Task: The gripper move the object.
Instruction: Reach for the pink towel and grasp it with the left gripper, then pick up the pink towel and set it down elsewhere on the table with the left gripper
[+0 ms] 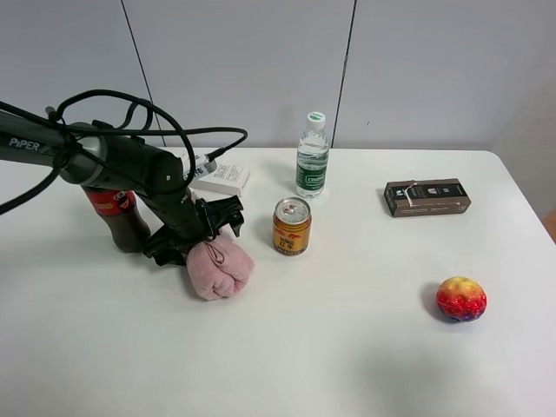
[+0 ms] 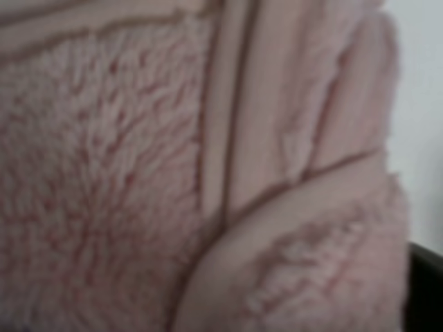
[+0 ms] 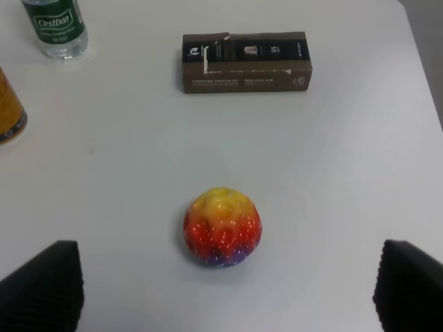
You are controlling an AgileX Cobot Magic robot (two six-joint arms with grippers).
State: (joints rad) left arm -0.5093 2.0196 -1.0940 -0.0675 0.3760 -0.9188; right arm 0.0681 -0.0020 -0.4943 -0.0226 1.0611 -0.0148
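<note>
The pink rolled towel bundle [image 1: 221, 268] lies on the white table [image 1: 347, 347], left of the middle. My left gripper [image 1: 201, 236] is down on the bundle's back end, and its black jaws close around the soft cloth. The left wrist view is filled by blurred pink towel [image 2: 173, 173], with a bit of a black finger [image 2: 426, 290] at the edge. My right gripper [image 3: 225, 280] is open and empty, its two black fingertips [image 3: 41, 280] wide apart above the table near the red-yellow ball [image 3: 221, 227]. It does not show in the exterior view.
A gold can [image 1: 292, 227] stands just right of the towel. A water bottle [image 1: 312, 156] and a white box [image 1: 221, 178] are behind. A dark cola bottle [image 1: 117, 217] stands behind the left arm. A brown box [image 1: 427, 197] and the ball [image 1: 461, 299] are at the right.
</note>
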